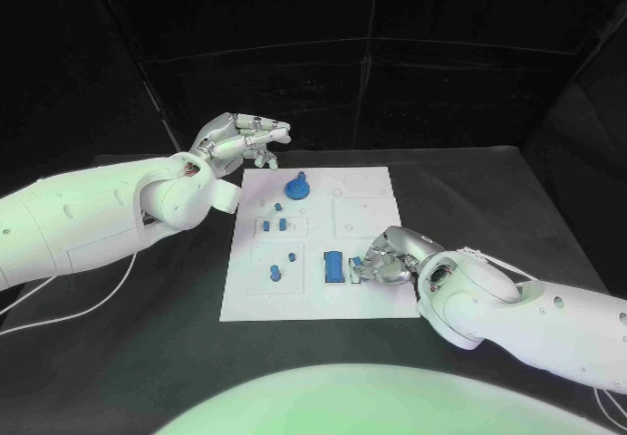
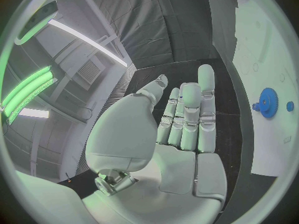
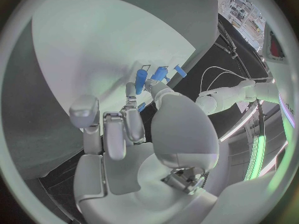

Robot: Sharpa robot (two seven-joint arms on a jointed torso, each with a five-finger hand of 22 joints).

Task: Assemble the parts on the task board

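While our left robot hand (image 1: 242,138) hovers spread beyond the board (image 1: 372,299), our right robot hand (image 1: 386,258) pinches a blue part (image 1: 355,266) beside the block (image 1: 334,267).

No readable text, labels, brands or numbers anywhere. The task board (image 1: 342,299) carries only faint outlines (recess marks, not lettering). Nothing written on the blue parts (image 1: 334,267) either.

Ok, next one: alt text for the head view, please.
A white task board lies on a black table, with the right hand down at small blue parts near its front edge. The left hand is beyond the board's far left corner, near a blue gear.
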